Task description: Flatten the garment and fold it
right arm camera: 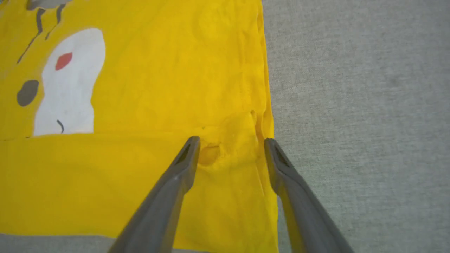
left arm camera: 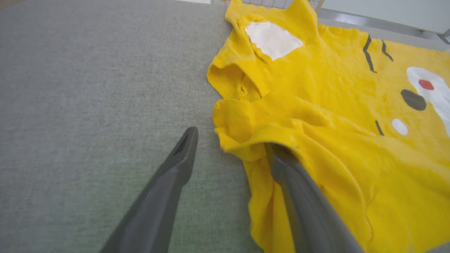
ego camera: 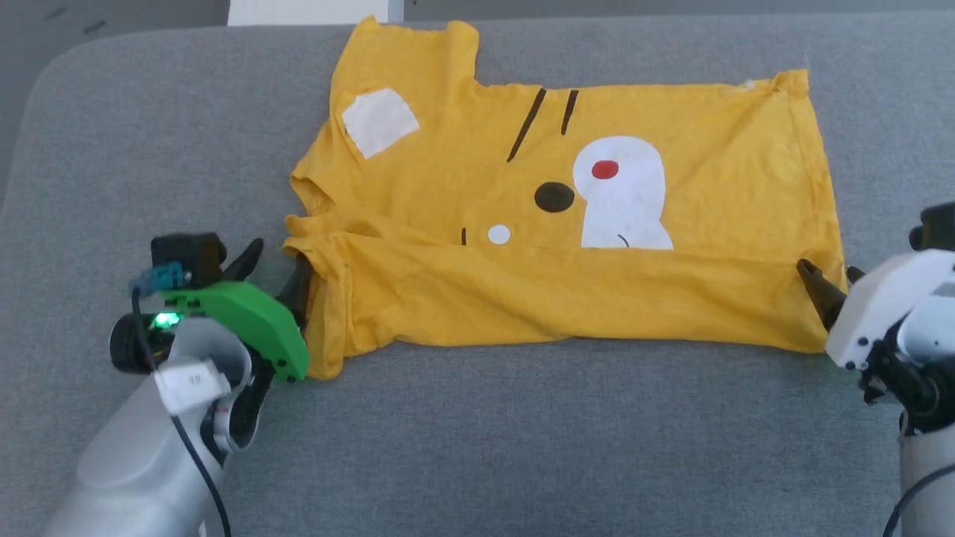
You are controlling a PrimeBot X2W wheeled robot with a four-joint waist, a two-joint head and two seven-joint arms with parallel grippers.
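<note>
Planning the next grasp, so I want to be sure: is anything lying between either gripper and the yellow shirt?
Nothing visible does. The left gripper is open at the garment, one fingertip tucked under its fold. The right gripper is open over its opposite edge.

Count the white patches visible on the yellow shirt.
3 on the shirt: a squarish patch by the far sleeve, a large patch around the red dot, and a small round dot beside the folded-over near flap, which may hide more.
</note>
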